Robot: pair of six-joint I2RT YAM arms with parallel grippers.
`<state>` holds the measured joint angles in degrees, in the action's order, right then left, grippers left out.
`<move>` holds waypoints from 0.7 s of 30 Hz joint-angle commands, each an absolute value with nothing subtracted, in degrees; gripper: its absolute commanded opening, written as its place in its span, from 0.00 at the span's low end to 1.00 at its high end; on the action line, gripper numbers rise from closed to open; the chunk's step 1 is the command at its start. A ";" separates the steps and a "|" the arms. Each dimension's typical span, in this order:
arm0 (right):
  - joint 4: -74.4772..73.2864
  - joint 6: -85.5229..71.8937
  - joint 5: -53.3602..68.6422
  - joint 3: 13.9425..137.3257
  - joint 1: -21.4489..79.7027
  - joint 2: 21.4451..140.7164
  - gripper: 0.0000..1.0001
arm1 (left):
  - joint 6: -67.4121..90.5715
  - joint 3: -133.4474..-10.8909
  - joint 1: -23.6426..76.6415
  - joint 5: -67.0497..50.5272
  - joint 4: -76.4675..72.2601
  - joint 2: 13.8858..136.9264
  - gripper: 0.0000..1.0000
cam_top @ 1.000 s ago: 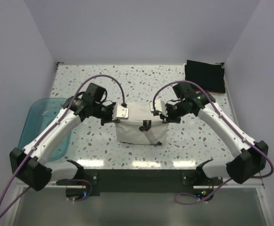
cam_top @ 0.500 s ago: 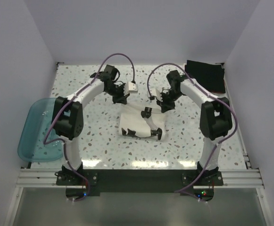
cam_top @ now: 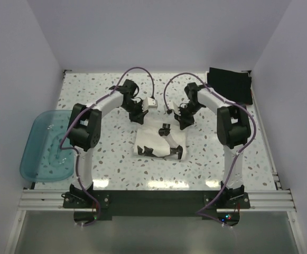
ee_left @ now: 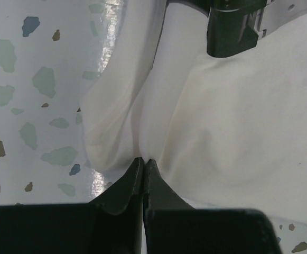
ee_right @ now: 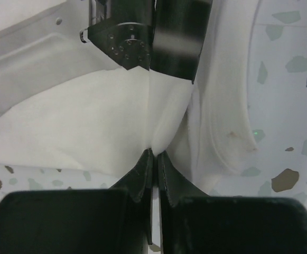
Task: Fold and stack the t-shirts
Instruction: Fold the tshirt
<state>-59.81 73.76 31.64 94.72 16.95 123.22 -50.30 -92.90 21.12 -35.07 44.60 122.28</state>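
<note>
The white t-shirt [cam_top: 156, 143] lies bunched and part folded on the speckled table [cam_top: 90, 84], its near edge roughly straight and its far edge narrower; a few dark marks show on the cloth, one near the far edge and two near the near edge, and they are parts of a print.

Both arms arch over and come down at the far edge of the white t-shirt. The left tool [ee_left: 143, 160] is at that edge's left end; its two dark fingers are pressed together tip to tip, with a ridge of the white cloth caught between them; the cloth fans out from the tips in soft folds.

The right tool [ee_right: 154, 153] is at the right end of the same edge; its fingers are likewise closed to a thin seam, nipping a crease of the white t-shirt. Each wrist view shows a dark and grey print on the cloth; the two tools are near each other but apart.

The folded black t-shirts [cam_top: 229, 85] lie well beyond and to the right of the white t-shirt, in the table's far right corner, touching neither arm.

The translucent blue tub [cam_top: 42, 153] lies well to the left of the white t-shirt, hanging over the table's left edge.
</note>
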 commanded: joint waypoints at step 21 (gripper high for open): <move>-70.67 76.20 29.18 123.93 14.94 138.95 0.00 | -51.51 -119.19 16.79 -38.94 50.90 136.58 0.00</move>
